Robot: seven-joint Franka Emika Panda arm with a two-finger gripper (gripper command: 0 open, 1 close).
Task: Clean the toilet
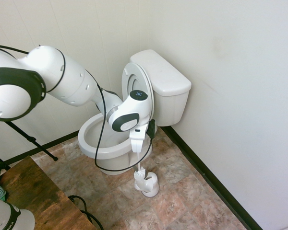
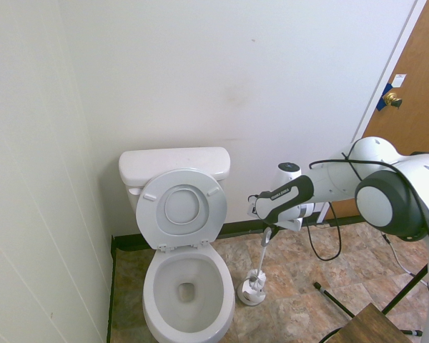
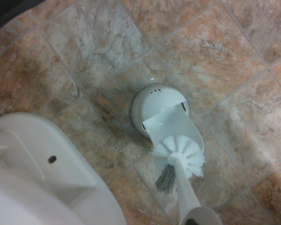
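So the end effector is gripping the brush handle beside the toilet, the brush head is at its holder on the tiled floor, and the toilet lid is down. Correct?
One thing is off: the toilet lid is up, leaning against the tank, as the second exterior view shows. The rest stands: the end effector grips the brush handle, with the brush head at its holder on the tiled floor.

A small white brush holder [image 1: 149, 184] is set on the mottled brown tiled floor [image 1: 182, 191], with a slim white brush [image 3: 180, 157] seen over it.
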